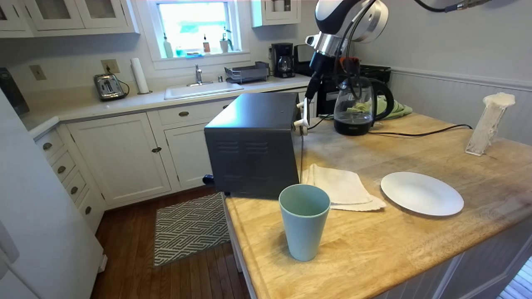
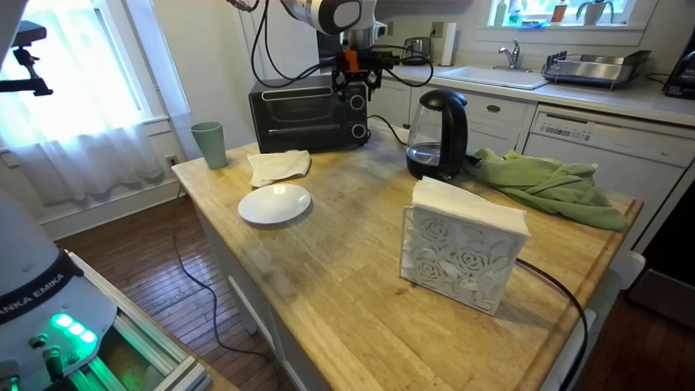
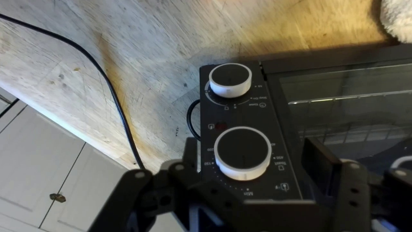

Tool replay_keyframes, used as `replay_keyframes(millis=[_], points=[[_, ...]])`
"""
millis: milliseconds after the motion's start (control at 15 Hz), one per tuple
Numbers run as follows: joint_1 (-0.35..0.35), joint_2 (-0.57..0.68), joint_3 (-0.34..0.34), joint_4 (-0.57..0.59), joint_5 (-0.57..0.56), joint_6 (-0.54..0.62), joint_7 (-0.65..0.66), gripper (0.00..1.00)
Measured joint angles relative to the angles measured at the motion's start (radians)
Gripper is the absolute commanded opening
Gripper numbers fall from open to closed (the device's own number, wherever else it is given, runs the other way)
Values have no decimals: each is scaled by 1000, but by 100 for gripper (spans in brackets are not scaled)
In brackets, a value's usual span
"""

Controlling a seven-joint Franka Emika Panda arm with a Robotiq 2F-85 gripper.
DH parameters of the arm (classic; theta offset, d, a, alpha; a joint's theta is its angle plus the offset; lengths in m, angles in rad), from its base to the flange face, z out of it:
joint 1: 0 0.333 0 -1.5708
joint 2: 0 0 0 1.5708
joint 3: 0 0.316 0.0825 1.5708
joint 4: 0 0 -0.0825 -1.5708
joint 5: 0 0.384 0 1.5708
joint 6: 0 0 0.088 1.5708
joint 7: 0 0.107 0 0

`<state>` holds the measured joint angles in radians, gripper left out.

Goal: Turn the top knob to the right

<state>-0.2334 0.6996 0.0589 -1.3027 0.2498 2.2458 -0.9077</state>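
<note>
Though between gripper (image 3: 252, 149) fingers (image 3: 322, 167), top knob (image 3: 243, 152) untouched.

Your gripper (image 3: 252, 156) has its fingers (image 3: 322, 169) spread with the top knob (image 3: 243, 149) between them, a gap on each side, the bottom knob (image 3: 230, 77) past their tips, and a black cord (image 3: 96, 66) outside one finger.

In an exterior view, a tapered green cup (image 2: 210, 146) stands by the left corner of the wooden tabletop (image 2: 336, 282), a round white plate (image 2: 274, 203) near the left edge. A crumpled green cloth (image 2: 543, 184) lies along the far edge — a black-handled glass kettle (image 2: 430, 133) just beside it.
</note>
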Motion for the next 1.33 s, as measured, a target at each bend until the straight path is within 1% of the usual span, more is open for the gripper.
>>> replay_keyframes(millis=[133,200,267,333,733,800,867,933,1000,1133,1200,1267,1333], points=[[0,11,2,13,0,0,14,76],[0,15,3,19,0,0,20,71],[0,19,3,27,0,0,26,70],[0,23,3,32,0,0,33,66],[-1,34,3,50,0,-1,63,65],[-1,34,3,50,0,-2,65,67],[-1,35,3,50,-1,-4,67,65],[-1,35,3,50,-1,-7,71,55],[-1,35,3,50,-1,-13,73,51],[-1,35,3,50,-1,-25,73,37],[-1,35,3,50,-1,-29,73,36],[-1,35,3,51,-3,-29,73,40],[-2,35,3,52,-3,-30,73,40]])
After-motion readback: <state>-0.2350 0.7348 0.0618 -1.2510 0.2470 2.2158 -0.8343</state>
